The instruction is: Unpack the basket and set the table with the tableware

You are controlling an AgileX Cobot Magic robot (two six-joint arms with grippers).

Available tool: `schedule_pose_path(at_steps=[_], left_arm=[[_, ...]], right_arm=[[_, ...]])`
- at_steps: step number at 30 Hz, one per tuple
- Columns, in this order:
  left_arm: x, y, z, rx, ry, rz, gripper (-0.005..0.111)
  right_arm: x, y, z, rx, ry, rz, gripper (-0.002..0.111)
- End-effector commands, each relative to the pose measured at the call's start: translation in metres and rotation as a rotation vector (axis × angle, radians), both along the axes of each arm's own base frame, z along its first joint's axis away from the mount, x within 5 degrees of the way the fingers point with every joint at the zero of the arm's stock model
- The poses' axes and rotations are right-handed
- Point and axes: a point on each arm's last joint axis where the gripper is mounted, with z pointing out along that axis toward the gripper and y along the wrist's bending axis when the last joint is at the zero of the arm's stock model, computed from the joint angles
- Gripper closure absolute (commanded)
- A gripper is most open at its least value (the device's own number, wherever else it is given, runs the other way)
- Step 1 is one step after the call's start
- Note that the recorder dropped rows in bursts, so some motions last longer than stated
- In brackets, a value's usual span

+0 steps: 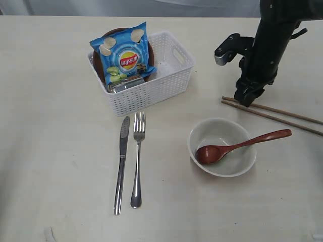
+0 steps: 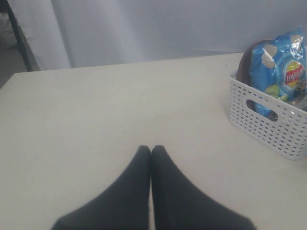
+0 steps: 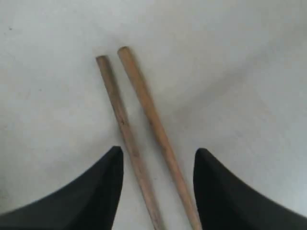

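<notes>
Right pincer (image 3: 158, 150) is held apart astride the chopsticks (image 3: 145, 103) laid on the tabletop's (image 1: 60, 151) right side; left pincer (image 2: 151, 151) is pressed together.

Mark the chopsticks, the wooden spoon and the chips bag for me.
chopsticks (image 3: 145, 103), right wrist view, on one stick's shaft.
wooden spoon (image 1: 208, 154), exterior view, on its rounded head.
chips bag (image 1: 126, 58), exterior view, on the printed front.

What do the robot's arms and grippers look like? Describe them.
The right arm is matte black with a silver-capped joint. The right gripper and left gripper each have two smooth black fingers tapering to points. No markings show.
</notes>
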Motion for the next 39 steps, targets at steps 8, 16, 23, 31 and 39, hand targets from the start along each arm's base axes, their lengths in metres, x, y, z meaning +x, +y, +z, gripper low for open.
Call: schedule_pose_path(at_steps=[8,16,23,31,39], left_arm=[[0.000,0.000,0.000,0.001,-0.009,0.002,0.107],[0.000,0.000,0.000,0.001,-0.009,0.002,0.107],[0.000,0.000,0.000,0.001,-0.009,0.002,0.107],[0.000,0.000,0.000,0.001,-0.009,0.002,0.107],[0.000,0.000,0.000,0.001,-0.009,0.002,0.107]], right_arm=[[-0.003,0.018,-0.016,-0.064,0.004,0.093,0.063],[-0.003,0.017,-0.020,-0.084,0.007,0.097,0.063],[-0.004,0.016,-0.038,-0.101,0.063,0.082,0.064],[-0.004,0.015,-0.041,-0.117,0.064,0.093,0.104],[-0.002,0.011,-0.039,-0.154,0.041,0.078,0.109]])
